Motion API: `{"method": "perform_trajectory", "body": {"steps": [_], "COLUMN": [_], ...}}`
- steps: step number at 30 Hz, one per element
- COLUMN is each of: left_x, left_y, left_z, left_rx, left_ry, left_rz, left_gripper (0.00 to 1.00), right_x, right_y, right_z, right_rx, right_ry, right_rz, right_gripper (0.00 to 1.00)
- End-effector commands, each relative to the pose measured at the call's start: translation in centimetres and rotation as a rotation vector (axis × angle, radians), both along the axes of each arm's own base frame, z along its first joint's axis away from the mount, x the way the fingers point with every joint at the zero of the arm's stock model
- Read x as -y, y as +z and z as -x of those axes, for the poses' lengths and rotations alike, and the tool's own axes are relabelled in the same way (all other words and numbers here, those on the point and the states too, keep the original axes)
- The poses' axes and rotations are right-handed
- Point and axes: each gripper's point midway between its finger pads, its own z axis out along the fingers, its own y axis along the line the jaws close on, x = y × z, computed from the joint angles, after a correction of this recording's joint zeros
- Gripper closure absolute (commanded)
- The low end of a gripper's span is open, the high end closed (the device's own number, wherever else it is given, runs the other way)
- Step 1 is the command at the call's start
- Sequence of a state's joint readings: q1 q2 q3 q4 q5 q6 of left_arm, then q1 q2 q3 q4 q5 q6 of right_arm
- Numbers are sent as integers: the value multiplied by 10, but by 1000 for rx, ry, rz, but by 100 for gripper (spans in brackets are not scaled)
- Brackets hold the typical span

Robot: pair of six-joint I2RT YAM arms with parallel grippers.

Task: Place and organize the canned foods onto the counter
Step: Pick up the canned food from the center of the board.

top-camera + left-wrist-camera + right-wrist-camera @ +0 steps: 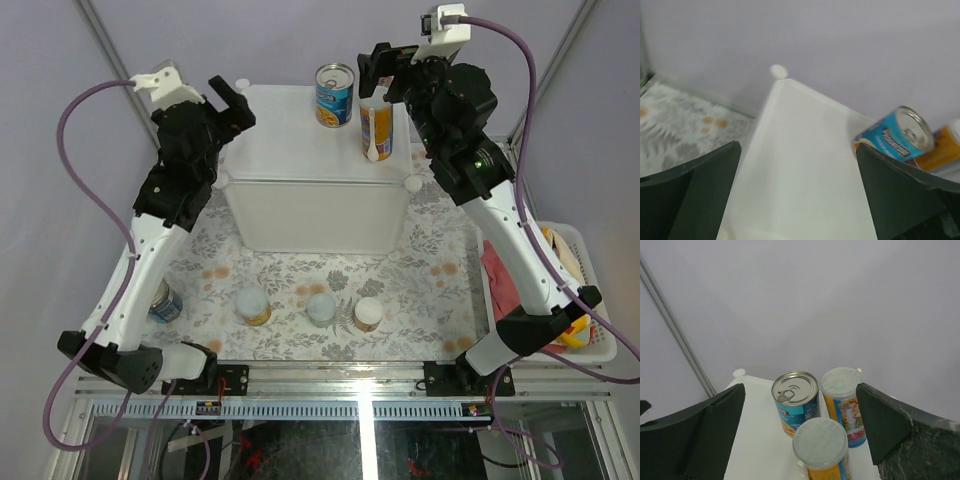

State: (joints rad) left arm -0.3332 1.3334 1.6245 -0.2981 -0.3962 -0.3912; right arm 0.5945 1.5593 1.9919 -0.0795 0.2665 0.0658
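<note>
The counter (310, 190) is a white cube with corner knobs at the back of the table. On its top stand a blue-labelled tin (334, 95) (796, 402) and two tall yellow-orange cans with pale lids, one nearer (823, 450) (376, 130) and one behind (843, 400). My right gripper (385, 62) (800, 390) hangs open over these cans and touches none. Over the counter's left rear corner my left gripper (230, 100) (797, 165) is open and empty. Three short cans (252, 306) (321, 309) (367, 314) stand on the patterned mat, and another (164, 302) sits partly behind the left arm.
A white slatted basket (592, 300) holding red cloth (500, 275) stands at the right, beside the right arm. A floral mat (430, 270) covers the table in front of the counter. Grey walls and a metal pole (675, 335) close in behind.
</note>
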Motion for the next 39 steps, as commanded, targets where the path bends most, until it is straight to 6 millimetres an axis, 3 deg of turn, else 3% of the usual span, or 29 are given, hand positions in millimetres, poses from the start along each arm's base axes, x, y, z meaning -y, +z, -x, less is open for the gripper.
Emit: {"method": "perform_trajectory", "body": {"steps": [1, 5, 13, 20, 22, 23, 26, 34, 39], "left_x": [-59, -92, -129, -163, -169, -169, -173, -185, -194], "left_y": [-48, -76, -152, -183, -194, -200, -214, -263, -278], "left_z": [31, 63, 99, 129, 135, 138, 148, 193, 216], "left_rx": [-167, -251, -586, -642, -686, -708, -760, -902, -930], "left_ry": [368, 621, 907, 1045, 1065, 1070, 1095, 1211, 1281], "left_rz": [175, 320, 525, 612, 643, 659, 693, 735, 729], "left_gripper": [0, 0, 0, 0, 0, 0, 0, 0, 0], "right_x": [-13, -30, -63, -78, -80, -88, -93, -99, -104], "right_y": [15, 4, -7, -9, -4, -14, -16, -26, -35], "right_z": [8, 6, 9, 13, 17, 11, 9, 7, 5], "right_rx": [19, -8, -29, -31, -23, -39, -41, -54, -69], "right_ry": [65, 104, 172, 195, 201, 205, 211, 228, 246], "right_rz": [-46, -48, -53, -38, -39, -26, -19, -13, -16], "right_gripper": [0, 1, 1, 1, 0, 0, 0, 0, 1]}}
